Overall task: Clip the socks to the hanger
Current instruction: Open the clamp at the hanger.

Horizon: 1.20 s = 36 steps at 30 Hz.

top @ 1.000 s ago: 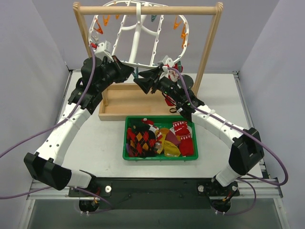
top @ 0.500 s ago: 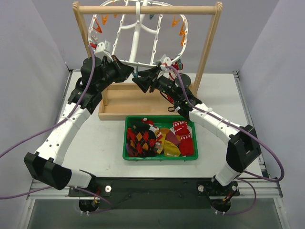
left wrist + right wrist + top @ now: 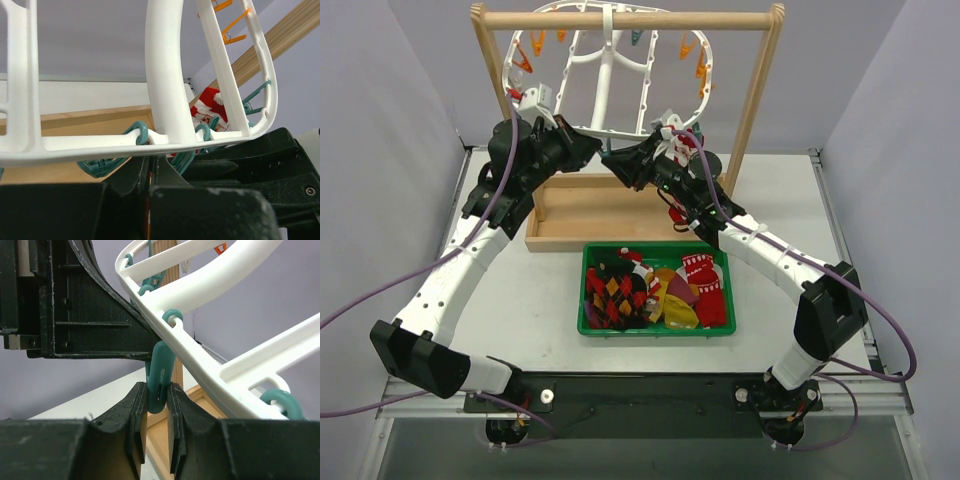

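The hanger [image 3: 610,75] hangs from the wooden bar rack [image 3: 630,19] at 12 o'clock on the table [image 3: 540,300]. The left gripper [image 3: 592,148] is clenched, tips against the frame's lower rim at 6 o'clock; a grip on the rim cannot be confirmed. Also near 6 o'clock, the right gripper [image 3: 159,390] pinches a teal clip [image 3: 160,372] dangling from that rim. The socks [image 3: 655,290] lie in the green bin [image 3: 655,332], at 6 o'clock of the rack. A red patterned sock [image 3: 207,107] shows behind the rim.
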### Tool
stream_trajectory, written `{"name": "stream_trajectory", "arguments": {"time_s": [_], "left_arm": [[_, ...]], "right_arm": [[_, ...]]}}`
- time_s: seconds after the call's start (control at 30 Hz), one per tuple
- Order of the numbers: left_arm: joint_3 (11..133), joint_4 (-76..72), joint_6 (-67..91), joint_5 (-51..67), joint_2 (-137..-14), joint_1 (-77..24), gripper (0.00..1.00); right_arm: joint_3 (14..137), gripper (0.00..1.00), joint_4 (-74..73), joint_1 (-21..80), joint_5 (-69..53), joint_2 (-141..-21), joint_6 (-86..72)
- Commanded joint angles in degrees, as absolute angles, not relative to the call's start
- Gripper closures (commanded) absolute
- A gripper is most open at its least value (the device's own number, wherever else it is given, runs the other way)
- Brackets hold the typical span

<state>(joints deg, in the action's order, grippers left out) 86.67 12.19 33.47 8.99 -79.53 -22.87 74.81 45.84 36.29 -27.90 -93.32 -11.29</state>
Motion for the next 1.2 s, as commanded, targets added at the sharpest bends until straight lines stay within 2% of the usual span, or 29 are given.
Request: {"name": "stream_trajectory", "arguments": {"time_s": [0.0,0.03,0.1,0.13,0.2,0.23,0.43,0.57,0.87,1.17], "left_arm": [[89.1,11.5,38.5,15.8,-75.9,-23.3,0.97],[88.9,10.6,38.6,16.7,-75.8,-23.2,0.84],[87.5,8.3,38.6,19.3,-74.8,-23.2,0.74],[87.0,7.6,38.3,20.1,-74.4,-23.2,0.63],[85.1,5.9,38.1,23.1,-73.3,-23.0,0.55],[84.3,5.1,37.4,24.1,-72.6,-23.0,0.45],[78.9,-1.7,36.6,30.4,-70.1,-22.6,0.25],[78.5,-3.7,34.5,30.5,-70.9,-22.7,0.23],[78.8,1.9,23.9,24.2,-70.8,-22.5,0.23],[80.3,3.1,19.7,21.7,-69.9,-22.5,0.24]], "right_arm": [[78.3,1.0,49.1,35.1,-26.7,-93.9,-11.7],[78.2,1.0,49.2,35.3,-26.5,-93.6,-11.2],[78.2,1.0,48.9,36.0,-25.8,-93.1,-9.9],[78.2,1.0,48.4,36.4,-25.3,-93.0,-8.6],[78.0,1.0,48.2,36.9,-24.7,-92.3,-7.7],[78.0,1.0,48.1,37.0,-24.3,-92.1,-7.0],[76.6,1.0,48.4,37.4,-22.0,-90.1,-5.9],[76.0,1.0,49.0,38.1,-21.4,-88.9,-5.5],[76.2,1.0,49.0,39.5,-20.0,-86.4,-5.3],[76.5,1.0,49.7,40.2,-19.8,-85.9,-4.0]]}}
